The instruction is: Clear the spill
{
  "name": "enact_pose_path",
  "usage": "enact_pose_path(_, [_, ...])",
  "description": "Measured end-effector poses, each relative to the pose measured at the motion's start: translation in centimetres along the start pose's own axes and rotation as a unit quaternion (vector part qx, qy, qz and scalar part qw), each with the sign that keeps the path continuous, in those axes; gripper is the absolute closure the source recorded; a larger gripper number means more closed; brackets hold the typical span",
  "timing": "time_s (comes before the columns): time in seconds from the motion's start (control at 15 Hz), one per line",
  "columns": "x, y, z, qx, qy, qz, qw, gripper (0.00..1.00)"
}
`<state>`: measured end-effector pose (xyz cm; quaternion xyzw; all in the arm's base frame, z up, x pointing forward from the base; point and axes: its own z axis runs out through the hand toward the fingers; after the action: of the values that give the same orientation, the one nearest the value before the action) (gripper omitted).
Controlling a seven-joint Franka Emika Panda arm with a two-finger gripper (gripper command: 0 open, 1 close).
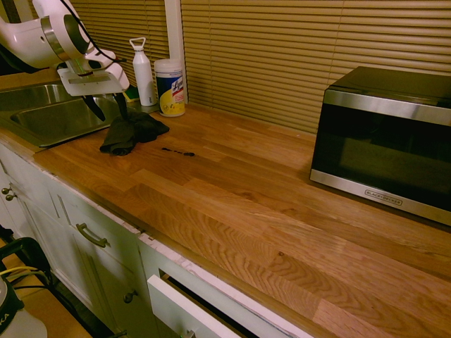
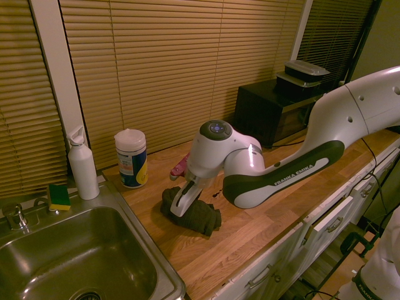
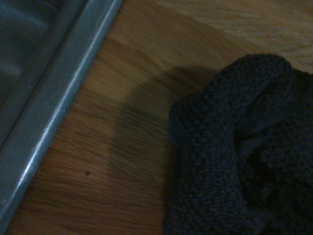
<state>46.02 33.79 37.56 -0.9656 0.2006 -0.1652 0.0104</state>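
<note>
Still early: the gripper hangs in the upper left of the first exterior view, jaws spread wide and empty, tips pointing steeply down just above the dark cloth rag. No contact is visible in that view; in the second exterior view the fingers sit low against the rag near picture centre, so touching or not cannot be told. Nothing is gripped.

The wrist view shows the rag's knit folds filling the right side, bare wood beside it, and the sink rim running diagonally at left.

The spill is a thin dark streak with specks on the wood, just right of the rag in the first exterior view, apart from it and not wiped. Judgement: nothing of the task is done yet; what is left is grabbing the rag, dragging it over the streak, and checking that the wood comes clean.

Surface: a butcher-block wooden countertop, glossy and mostly bare. A steel sink is sunk in at lower left of the second exterior view, with a yellow-green sponge on its rim. Behind the rag stand a white water bottle and a Lysol wipes canister. A pink object peeks out behind the arm, unclear what. A Black+Decker microwave is at the right. Closed slatted blinds cover the back wall; white cabinets with metal handles are below the counter. Warm dim kitchen light.
</note>
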Motion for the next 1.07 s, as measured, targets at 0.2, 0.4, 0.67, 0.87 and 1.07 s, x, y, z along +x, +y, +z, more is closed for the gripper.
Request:
enact_pose_path(0.2, [-0.4,-0.6,1.7,-0.011,0.010,-0.006,1.000,0.00])
enact_pose_path(0.4, [0.1,-0.9,3.5,-0.020,0.023,-0.004,1.000,1.00])
enact_pose_path(0.67, [0.4,-1.2,4.5,-0.026,0.027,-0.004,0.999,1.00])
enact_pose_path(0.87, [0.9,-1.2,5.3,-0.032,0.029,0.002,0.999,1.00])
enact_pose_path(1.07, [1.7,-1.1,6.1,-0.038,0.028,0.009,0.999,1.00])
